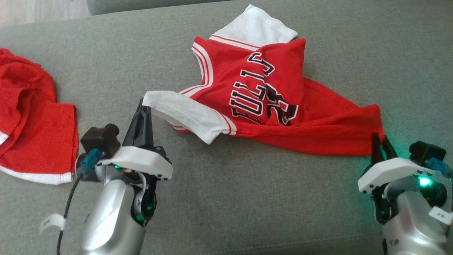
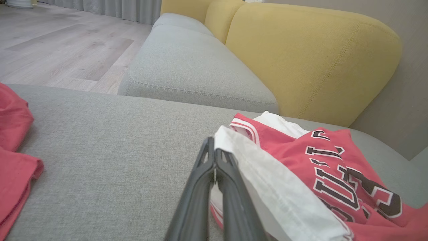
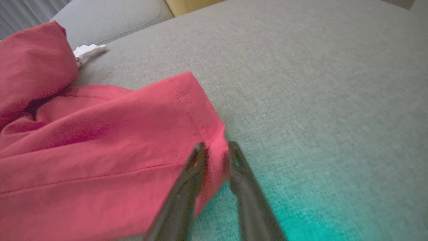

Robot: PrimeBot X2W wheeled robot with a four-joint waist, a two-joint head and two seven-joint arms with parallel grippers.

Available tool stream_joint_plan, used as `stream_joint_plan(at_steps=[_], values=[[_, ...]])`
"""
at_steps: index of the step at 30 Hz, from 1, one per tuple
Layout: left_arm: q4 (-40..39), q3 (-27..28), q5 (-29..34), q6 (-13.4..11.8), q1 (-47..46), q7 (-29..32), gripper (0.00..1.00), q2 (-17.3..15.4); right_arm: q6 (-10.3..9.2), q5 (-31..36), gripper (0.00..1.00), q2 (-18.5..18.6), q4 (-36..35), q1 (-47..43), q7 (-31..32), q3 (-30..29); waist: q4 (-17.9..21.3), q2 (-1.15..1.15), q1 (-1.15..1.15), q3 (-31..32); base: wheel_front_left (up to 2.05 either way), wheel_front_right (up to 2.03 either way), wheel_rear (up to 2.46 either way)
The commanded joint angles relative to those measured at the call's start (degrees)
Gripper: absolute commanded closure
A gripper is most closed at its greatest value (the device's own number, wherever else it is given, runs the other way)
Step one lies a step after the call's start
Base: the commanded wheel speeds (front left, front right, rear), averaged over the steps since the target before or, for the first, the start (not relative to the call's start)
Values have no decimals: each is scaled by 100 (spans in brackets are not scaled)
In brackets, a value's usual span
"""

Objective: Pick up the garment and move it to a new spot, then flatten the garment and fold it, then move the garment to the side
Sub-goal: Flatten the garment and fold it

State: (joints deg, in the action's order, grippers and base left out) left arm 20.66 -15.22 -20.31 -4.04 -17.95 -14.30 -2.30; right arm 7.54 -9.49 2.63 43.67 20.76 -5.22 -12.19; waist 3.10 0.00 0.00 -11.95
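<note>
Your left claw [image 1: 143, 104] is clenched on the white sleeve [image 1: 184, 113] of the red jersey [image 1: 269, 92] and holds that sleeve raised off the sofa seat [image 1: 226, 198]. The jersey lies crumpled from the middle of the seat toward its right edge, lettering up. Your right claw [image 3: 215, 149] straddles the jersey's near right hem corner, one finger on each side with cloth between them; you cannot tell whether it grips. A second red garment [image 1: 32, 124] lies at the left edge, well apart.
</note>
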Motion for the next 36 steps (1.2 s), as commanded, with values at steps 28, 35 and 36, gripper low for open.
stream_joint_plan(at_steps=[28,35,36], values=[[-2491,776,414,31,-646,232,100,-209,-5,533,100,901,-4724,505,1049,1088,30,0,0,1533,0,0,0],[-3845,801,427,-219,-603,702,100,-213,-5,791,100,597,-5883,362,1676,597,5,0,0,1693,0,0,0],[-4002,799,441,-253,-611,782,100,-218,-5,827,100,544,-6024,321,1778,571,3,0,0,1690,0,0,0]])
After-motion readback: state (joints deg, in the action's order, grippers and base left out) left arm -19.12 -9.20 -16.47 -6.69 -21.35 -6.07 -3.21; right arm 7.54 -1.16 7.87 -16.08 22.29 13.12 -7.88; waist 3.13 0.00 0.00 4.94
